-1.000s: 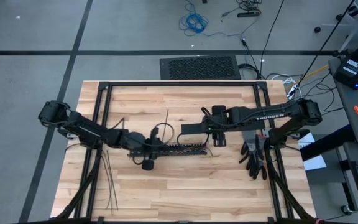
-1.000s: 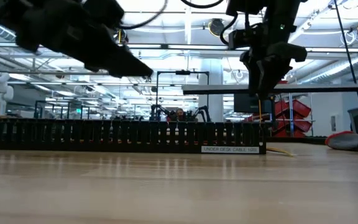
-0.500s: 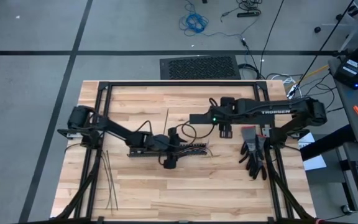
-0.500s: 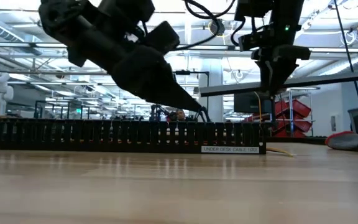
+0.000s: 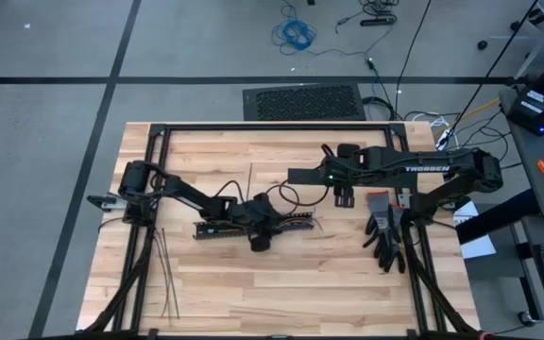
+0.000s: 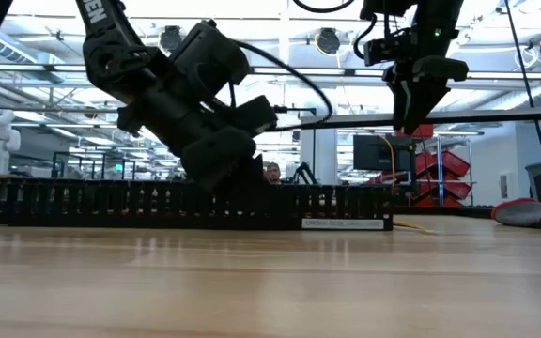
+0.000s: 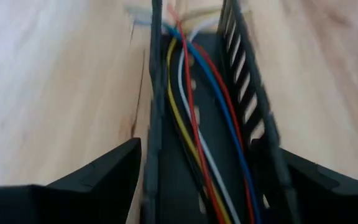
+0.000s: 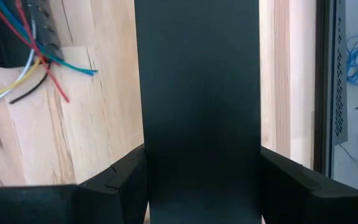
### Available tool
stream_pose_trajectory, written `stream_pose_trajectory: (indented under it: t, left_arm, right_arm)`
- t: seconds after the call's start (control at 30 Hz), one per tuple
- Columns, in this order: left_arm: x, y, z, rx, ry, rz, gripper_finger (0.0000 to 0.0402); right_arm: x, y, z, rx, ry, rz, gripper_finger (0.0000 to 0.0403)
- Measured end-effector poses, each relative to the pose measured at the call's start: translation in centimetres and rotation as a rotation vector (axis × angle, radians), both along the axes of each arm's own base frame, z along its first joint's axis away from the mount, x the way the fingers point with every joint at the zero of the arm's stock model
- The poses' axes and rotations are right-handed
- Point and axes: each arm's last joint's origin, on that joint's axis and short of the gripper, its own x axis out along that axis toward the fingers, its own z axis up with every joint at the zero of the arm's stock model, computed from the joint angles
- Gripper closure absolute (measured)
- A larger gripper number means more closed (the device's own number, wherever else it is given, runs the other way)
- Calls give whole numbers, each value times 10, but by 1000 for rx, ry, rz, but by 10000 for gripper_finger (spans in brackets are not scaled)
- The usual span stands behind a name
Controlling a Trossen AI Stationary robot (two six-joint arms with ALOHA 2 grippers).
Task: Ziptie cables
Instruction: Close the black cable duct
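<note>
Since a second ago my left pincer [image 5: 270, 227] has slid along the black duct [image 5: 296, 225] toward its right end and dropped low over it, fingers spread either side of the walls. The cables [image 7: 194, 118] lie inside that duct, running lengthwise straight ahead of this pincer. My right pincer [image 5: 341, 196] hangs above the surface, clamped on a flat black strip [image 8: 197, 106]. The zipties [image 5: 165, 274] lie well apart, nearest my left arm.
</note>
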Motion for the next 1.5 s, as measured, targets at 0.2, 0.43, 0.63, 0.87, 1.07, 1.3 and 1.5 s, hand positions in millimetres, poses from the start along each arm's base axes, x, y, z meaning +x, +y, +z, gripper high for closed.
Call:
stream_pose_trajectory:
  t: [0.2,0.43,0.63,0.87,1.07,1.3,1.5]
  left_arm:
    - [-13,6,-3,-12,122,65,131]
    - [-46,3,-5,-5,203,84,159]
    - [-81,4,-1,-15,222,98,155]
    - [-95,5,21,27,201,71,152]
    - [-93,6,29,53,157,54,152]
    - [-87,13,11,56,196,85,152]
    - [-81,18,4,44,180,105,152]
  right_arm:
    - [0,0,0,4,-3,-1,180]
    - [0,2,-11,61,-13,6,181]
    - [-2,3,-23,81,-4,7,181]
    - [5,12,-25,166,-74,64,181]
    - [9,26,-32,211,-33,119,181]
    - [19,26,-47,208,21,129,181]
    - [24,26,-56,212,52,134,181]
